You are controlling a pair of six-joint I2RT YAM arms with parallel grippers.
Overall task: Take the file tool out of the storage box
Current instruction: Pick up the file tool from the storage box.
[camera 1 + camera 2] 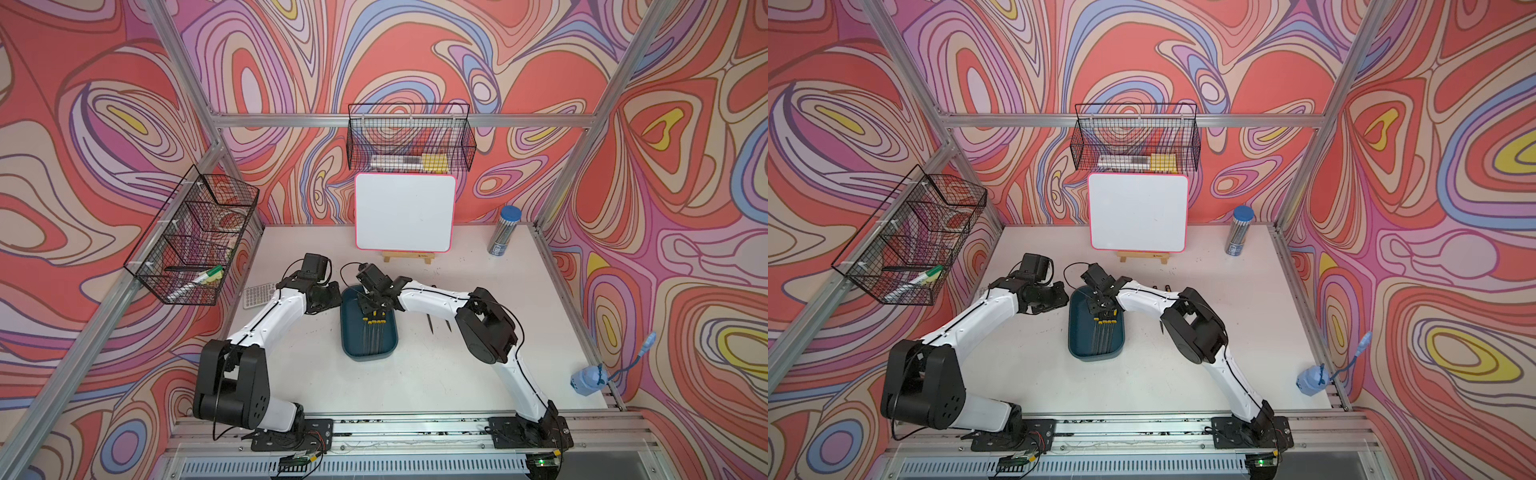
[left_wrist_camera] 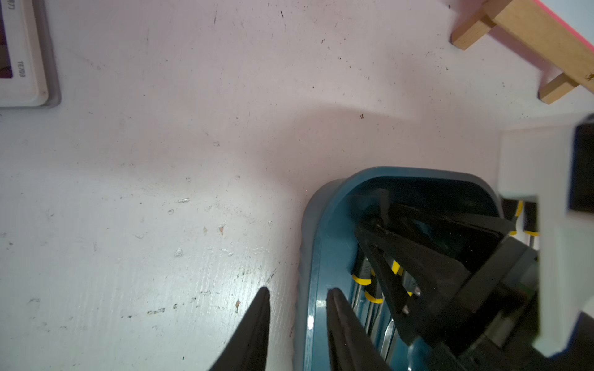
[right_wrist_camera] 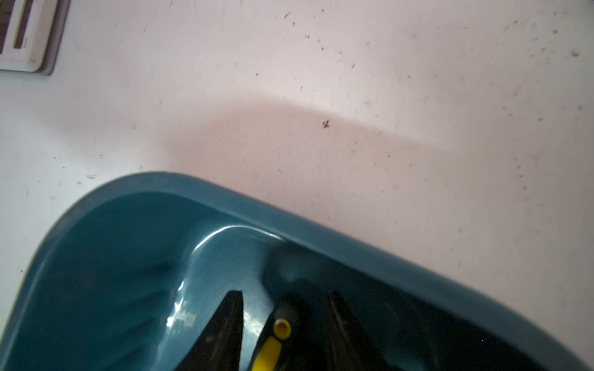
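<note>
Right gripper (image 3: 284,291) reaches down into the far end of the box (image 1: 350,332). Its jaws are parted around one file's black, yellow-tipped handle (image 3: 283,321), with a gap on each side and nothing clamped. Left gripper (image 2: 299,290) is also released and hovers over the table just left of the box's far-left wall. A whiteboard (image 1: 405,212) stands on its easel at the table's far edge. The teal box lies mid-table, its long side running near to far. A calculator (image 1: 257,297) lies to its left, partly under the left arm. Files (image 1: 374,336) lie side by side in the box, handles far, blades near. Two slim dark tools (image 1: 430,322) lie on the table just right of the box.
</note>
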